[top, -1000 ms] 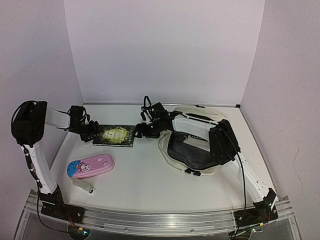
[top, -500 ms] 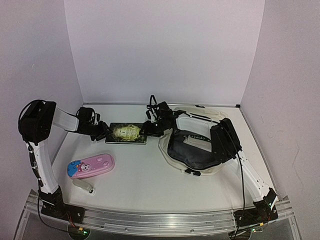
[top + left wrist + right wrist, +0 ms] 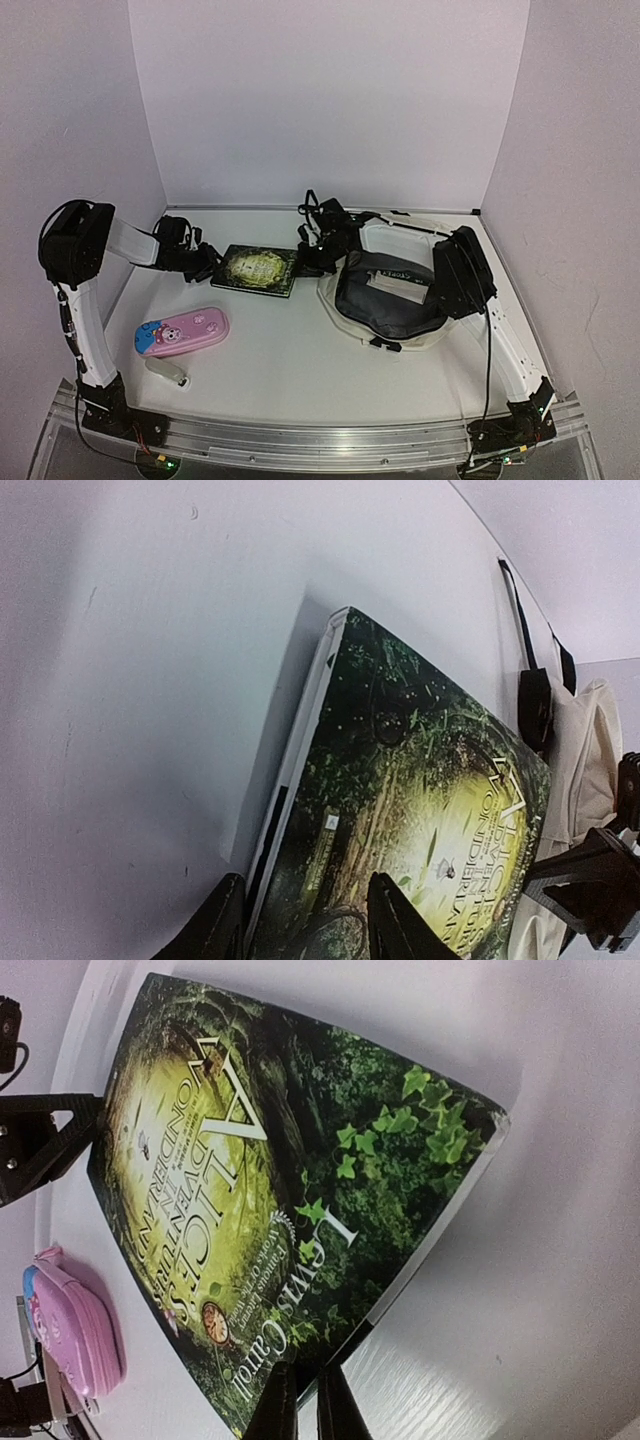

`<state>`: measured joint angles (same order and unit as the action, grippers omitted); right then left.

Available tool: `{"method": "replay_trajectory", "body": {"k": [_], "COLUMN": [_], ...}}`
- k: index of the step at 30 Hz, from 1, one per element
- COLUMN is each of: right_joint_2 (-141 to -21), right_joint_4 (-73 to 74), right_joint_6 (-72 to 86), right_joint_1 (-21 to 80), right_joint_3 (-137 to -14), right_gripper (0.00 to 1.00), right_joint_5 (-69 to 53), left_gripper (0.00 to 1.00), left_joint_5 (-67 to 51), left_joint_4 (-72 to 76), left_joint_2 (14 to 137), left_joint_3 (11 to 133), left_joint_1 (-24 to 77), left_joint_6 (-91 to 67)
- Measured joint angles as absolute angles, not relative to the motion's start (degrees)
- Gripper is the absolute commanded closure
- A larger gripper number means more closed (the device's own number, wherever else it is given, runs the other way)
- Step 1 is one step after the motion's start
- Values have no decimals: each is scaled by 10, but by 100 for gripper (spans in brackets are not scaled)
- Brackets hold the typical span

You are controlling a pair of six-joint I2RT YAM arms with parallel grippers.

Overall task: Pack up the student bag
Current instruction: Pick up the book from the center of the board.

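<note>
Top view, bag: the student bag [image 3: 385,305] lies open at 3 o'clock, with the book [image 3: 257,269] at its 9 o'clock.
Left wrist, hold: the left gripper [image 3: 305,930] has its fingers wide apart at the book's near left edge.
Right wrist, hold: the right gripper [image 3: 300,1405] is pinched almost closed on the opposite edge, which looks a thin purchase.
Doing it well: I'd lift both ends level and slide the book toward 3 o'clock.

A white table [image 3: 290,350] sits inside a plain enclosure, with a pale lilac back wall [image 3: 320,100] at 12 o'clock, a left wall [image 3: 60,120] at 9 o'clock and a right wall [image 3: 580,150] at 3 o'clock. An aluminium rail [image 3: 320,435] runs along the table's edge at 6 o'clock. The light is soft and even, casting only faint shadows.
</note>
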<state>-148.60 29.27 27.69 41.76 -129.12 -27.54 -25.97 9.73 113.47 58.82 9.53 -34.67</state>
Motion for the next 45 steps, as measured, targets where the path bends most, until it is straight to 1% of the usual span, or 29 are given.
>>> {"method": "replay_trajectory", "body": {"k": [4, 10, 15, 18, 23, 25, 26, 27, 30, 31, 33, 35, 37, 40, 41, 42, 45], "right_joint_2": [-1459, -1384, -1289, -1224, -1121, -1101, -1094, -1089, -1087, -1086, -1084, -1080, -1076, -1074, -1075, -1076, -1090], "right_joint_4": [296, 291, 288, 281, 280, 280, 282, 284, 286, 287, 288, 290, 291, 292, 292, 292, 298], "right_joint_6": [283, 286, 283, 275, 248, 235, 228, 220, 202, 196, 183, 179, 173, 170, 170, 170, 175], "right_joint_1": [417, 416, 407, 394, 352, 338, 332, 327, 315, 310, 302, 299, 297, 297, 297, 297, 296], "right_joint_3": [-1279, -1222, -1123, -1041, -894, -854, -835, -815, -773, -764, -753, -749, -748, -748, -748, -750, -764], "right_gripper": [100, 100, 100, 99, 92, 86, 80, 73, 40, 34, 28, 25, 25, 30, 34, 43, 65], "right_joint_5": [-284, -289, -291, -295, -303, -302, -302, -302, -305, -308, -312, -316, -325, -343, -350, -360, -380], "left_gripper": [63, 64, 65, 65, 65, 65, 65, 65, 64, 64, 64, 64, 64, 63, 63, 62, 59], "left_joint_5": [-263, -267, -260, -253, -249, -251, -254, -259, -272, -276, -285, -293, -297, -300, -300, -300, -300], "left_joint_4": [105, 104, 88, 64, 25, 24, 26, 28, 46, 52, 71, 83, 92, 96, 96, 96, 99], "left_joint_2": [1135, 1133, 1118, 1116, 1119, 1127, 1136, 1146, 1173, 1178, 1186, 1191, 1194, 1195, 1195, 1195, 1195], "left_joint_3": [584, 583, 584, 599, 628, 635, 640, 645, 659, 662, 664, 664, 664, 664, 664, 664, 664], "left_joint_1": [98, 122, 176, 219, 293, 313, 321, 327, 341, 343, 346, 351, 353, 355, 355, 355, 354], "left_joint_6": [-349, -353, -361, -360, -360, -361, -361, -363, -370, -373, -379, -386, -390, -392, -393, -393, -395]}}
